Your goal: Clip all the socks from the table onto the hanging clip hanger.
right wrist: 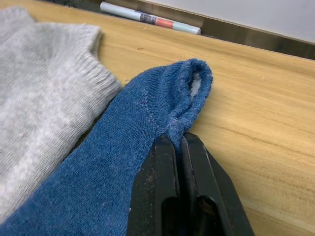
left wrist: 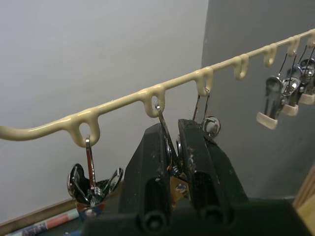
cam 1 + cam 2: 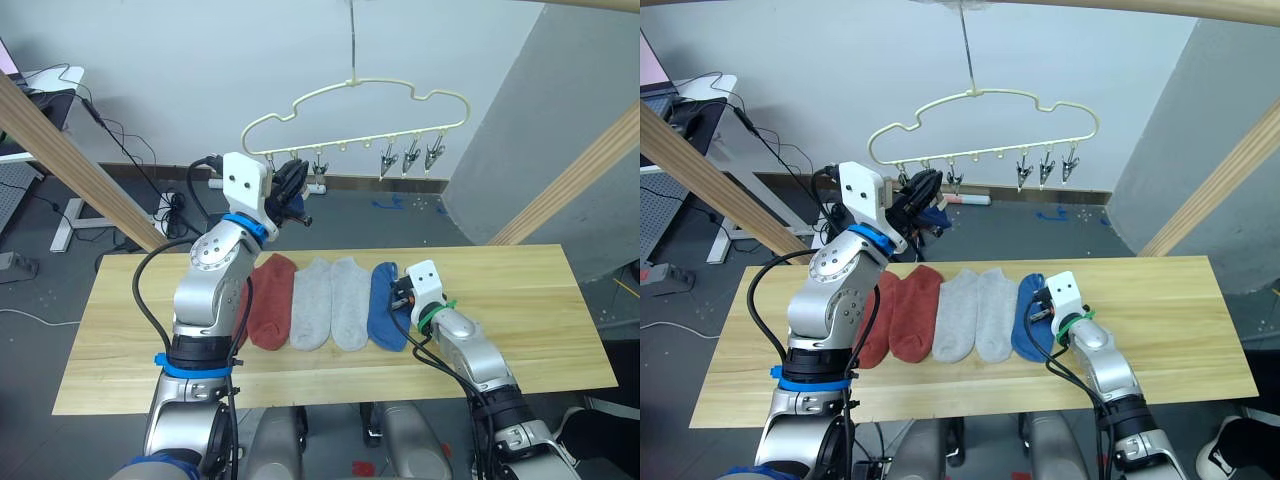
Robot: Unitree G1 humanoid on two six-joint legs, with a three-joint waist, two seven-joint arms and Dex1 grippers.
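Worktop [image 3: 520, 320]: light wood planks w/ visible grain, pale honey tone. Socks on it: rust-red pair [image 3: 272, 300], light grey pair [image 3: 332, 302], plain knit w/ ribbed cuffs, and a blue sock [image 3: 384, 306], mid-blue, whitish inside at the cuff. Clip hanger [image 3: 355, 112]: pale yellow-cream wire; clips [image 3: 409, 156] shiny silver metal w/ cream tips. Left end effector [image 3: 291, 189] and right end effector [image 1: 180, 147]: black fingers. Arms silver-grey w/ white wrist blocks; blue bands on left arm, green band on right. Back wall white, side wall grey.
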